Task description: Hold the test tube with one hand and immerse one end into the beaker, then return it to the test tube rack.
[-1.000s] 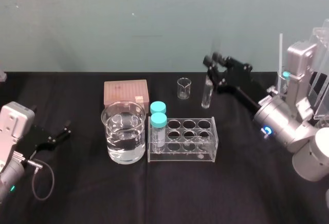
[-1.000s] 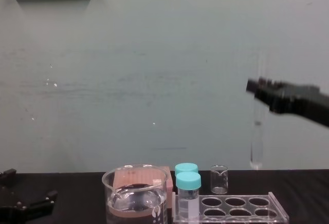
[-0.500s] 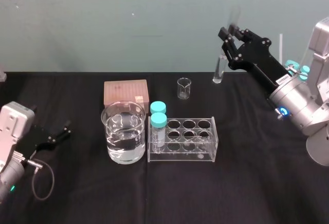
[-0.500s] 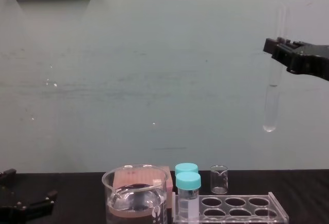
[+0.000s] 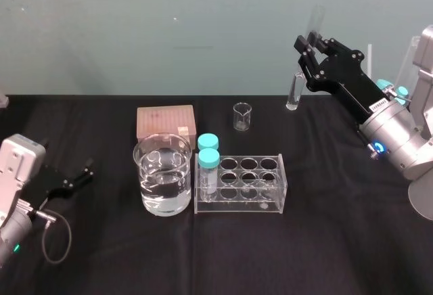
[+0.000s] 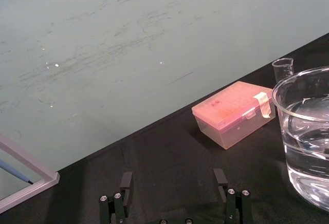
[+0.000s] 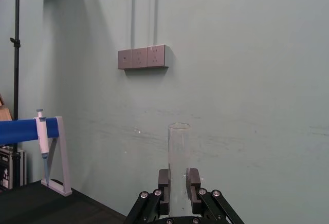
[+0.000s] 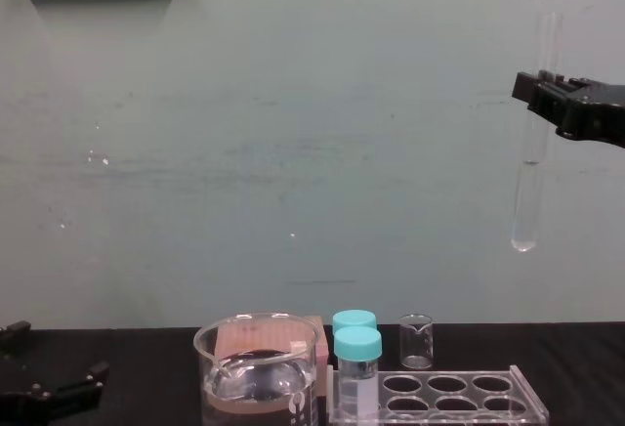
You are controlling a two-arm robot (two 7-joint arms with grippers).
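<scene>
R gripper (image 5: 306,43) up at far right, fingers clamped on test tube (image 5: 293,93), which hangs upright well above table (image 5: 325,241), right of test tube rack (image 5: 272,203) & water-filled beaker (image 5: 162,181). White label (image 5: 377,104) on R arm too small to read. L gripper (image 5: 82,172) low at left, fingers apart. Table covered in black cloth; teal wall w/ sockets (image 7: 143,57)

Low over the black worktop (image 6: 169,152), the left gripper (image 6: 173,179) with fingers spread, nothing between them. Beyond it, a pink lidded box (image 6: 234,113) near the worktop's back edge; close by, the beaker (image 6: 303,147), part-full of water, with a tiny beaker (image 6: 282,70) behind.
</scene>
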